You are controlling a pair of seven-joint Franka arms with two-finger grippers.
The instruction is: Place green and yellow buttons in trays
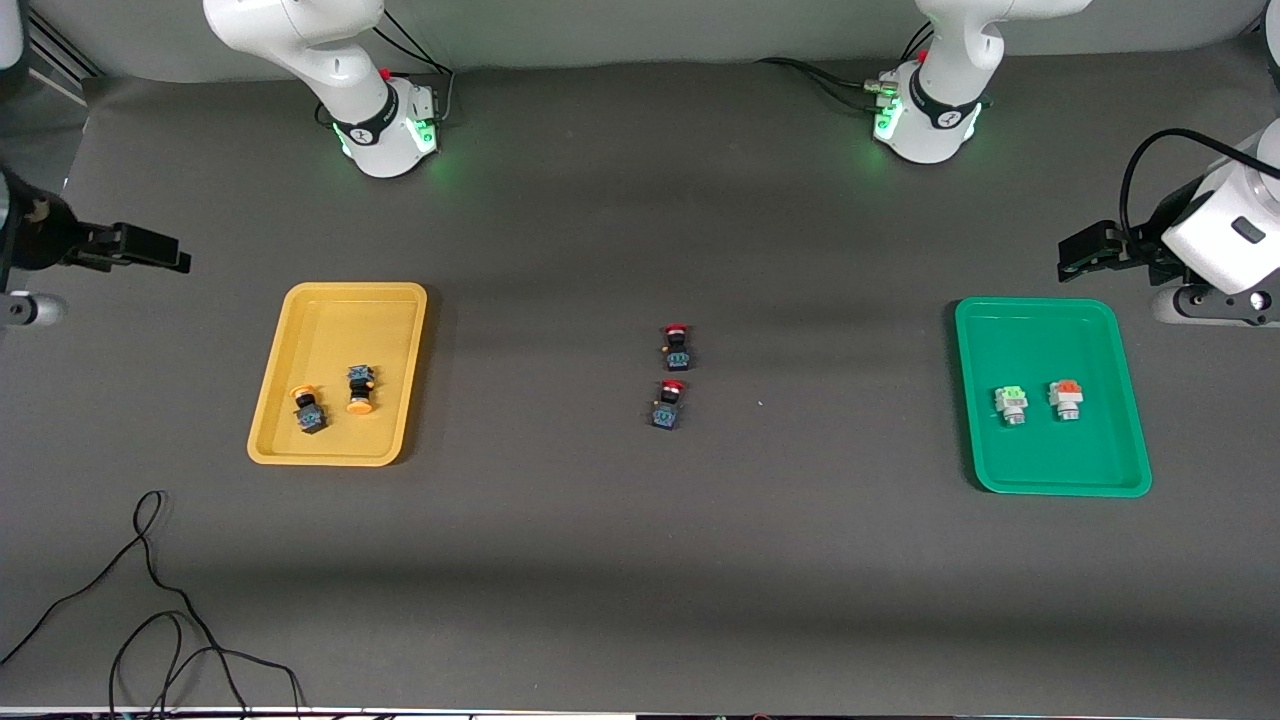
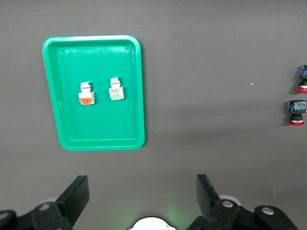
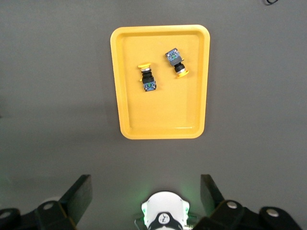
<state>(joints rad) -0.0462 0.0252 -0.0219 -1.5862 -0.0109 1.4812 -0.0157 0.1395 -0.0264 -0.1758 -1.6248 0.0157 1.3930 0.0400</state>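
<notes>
Two orange-yellow capped buttons [image 1: 308,408] [image 1: 359,388] lie on their sides in the yellow tray [image 1: 340,320], toward the right arm's end. They also show in the right wrist view [image 3: 147,76] [image 3: 175,61], in the tray [image 3: 158,115]. A green-topped button [image 1: 1011,403] and an orange-topped button [image 1: 1066,398] lie on their sides in the green tray [image 1: 1050,340]. They show in the left wrist view [image 2: 115,89] [image 2: 86,94], in the tray [image 2: 96,57]. My left gripper [image 1: 1085,250] [image 2: 142,189] is open, raised beside the green tray. My right gripper [image 1: 150,250] [image 3: 146,189] is open, raised beside the yellow tray.
Two red-capped buttons [image 1: 677,345] [image 1: 668,403] lie mid-table between the trays; they also show in the left wrist view [image 2: 302,79] [image 2: 296,112]. Black cables [image 1: 150,600] trail on the table near the front camera, toward the right arm's end.
</notes>
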